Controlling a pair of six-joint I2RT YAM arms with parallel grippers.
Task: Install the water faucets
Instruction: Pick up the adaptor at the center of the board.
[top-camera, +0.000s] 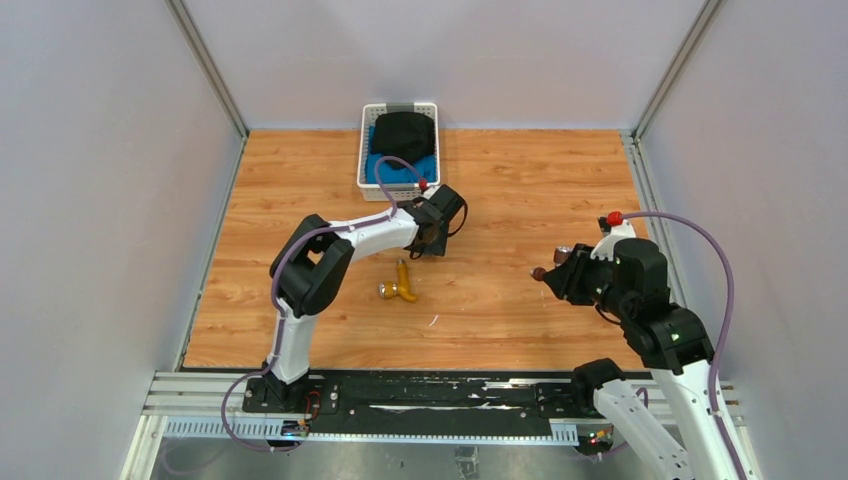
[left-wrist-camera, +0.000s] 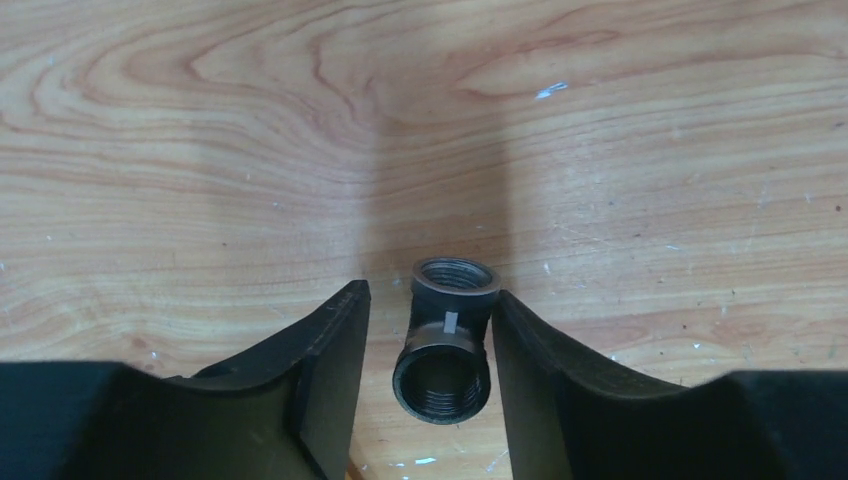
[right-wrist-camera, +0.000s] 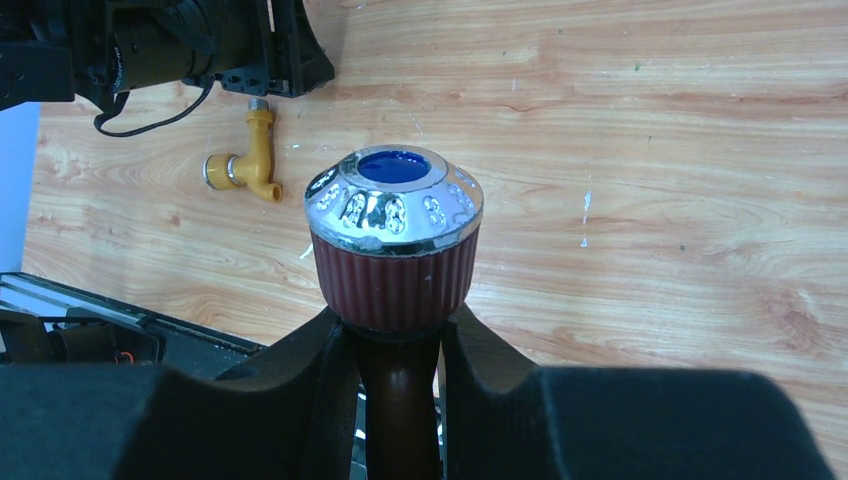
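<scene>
A brass-yellow water faucet (top-camera: 401, 283) lies on the wooden table just in front of my left gripper (top-camera: 430, 245); the right wrist view also shows this yellow faucet (right-wrist-camera: 250, 165). In the left wrist view my left gripper (left-wrist-camera: 430, 295) stands open around a black threaded elbow fitting (left-wrist-camera: 445, 345). Its right finger is against the fitting and its left finger is apart from it. My right gripper (right-wrist-camera: 395, 320) is shut on the neck of the reddish-brown faucet (right-wrist-camera: 395, 230), just below its ribbed knob with the silver, blue-marked cap. That faucet (top-camera: 545, 270) is held above the table's right side by the right gripper (top-camera: 557, 272).
A white basket (top-camera: 368, 150) with a dark cloth (top-camera: 403, 133) and something blue inside stands at the back centre. Grey walls enclose the table on three sides. A black and metal mounting rail (top-camera: 430, 400) runs along the near edge.
</scene>
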